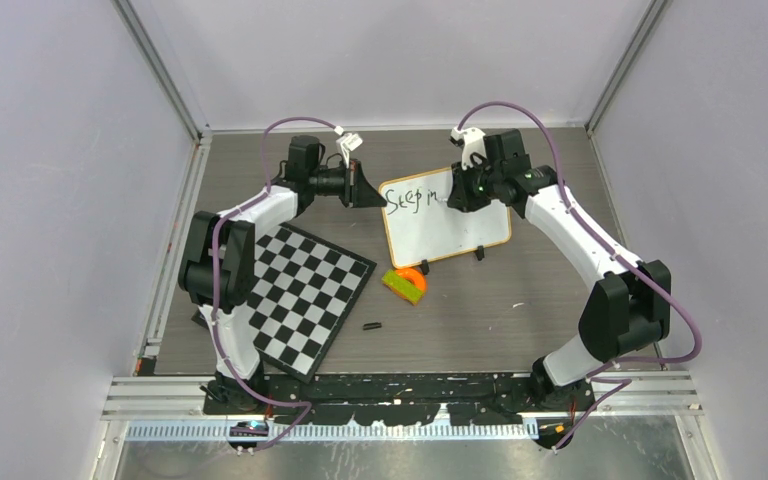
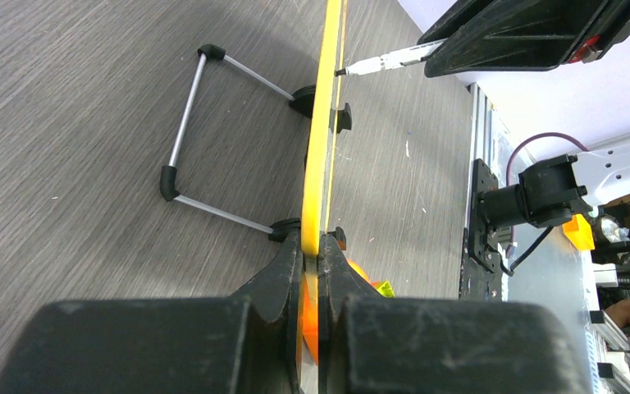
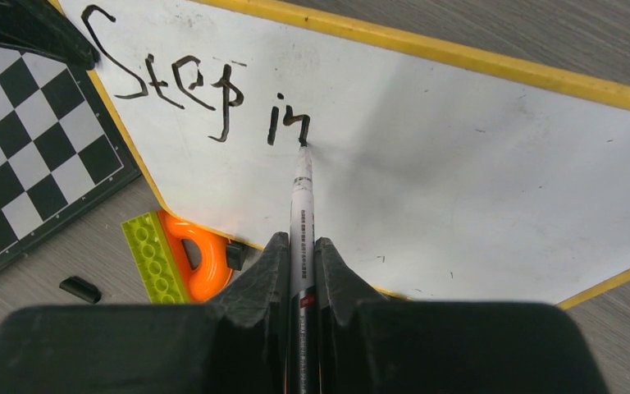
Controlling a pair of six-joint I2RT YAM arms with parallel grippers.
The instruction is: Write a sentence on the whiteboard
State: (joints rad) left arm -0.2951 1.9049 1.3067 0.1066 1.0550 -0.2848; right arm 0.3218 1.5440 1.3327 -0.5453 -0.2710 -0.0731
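The whiteboard stands tilted at the table's back middle on two black feet, with a thin yellowish frame. My left gripper is shut on its left edge. My right gripper is shut on a white marker, and the marker's tip touches the board right after the last letter. The sentence reads "Step in" in dark marker across the board's upper left; it also shows in the top view. In the left wrist view the marker tip meets the board's face.
A black-and-white chequered board lies left of the whiteboard. An orange and lime-green toy block sits in front of the whiteboard's lower left corner. A small black cap lies on the table nearer the arms. A wire stand props the whiteboard from behind.
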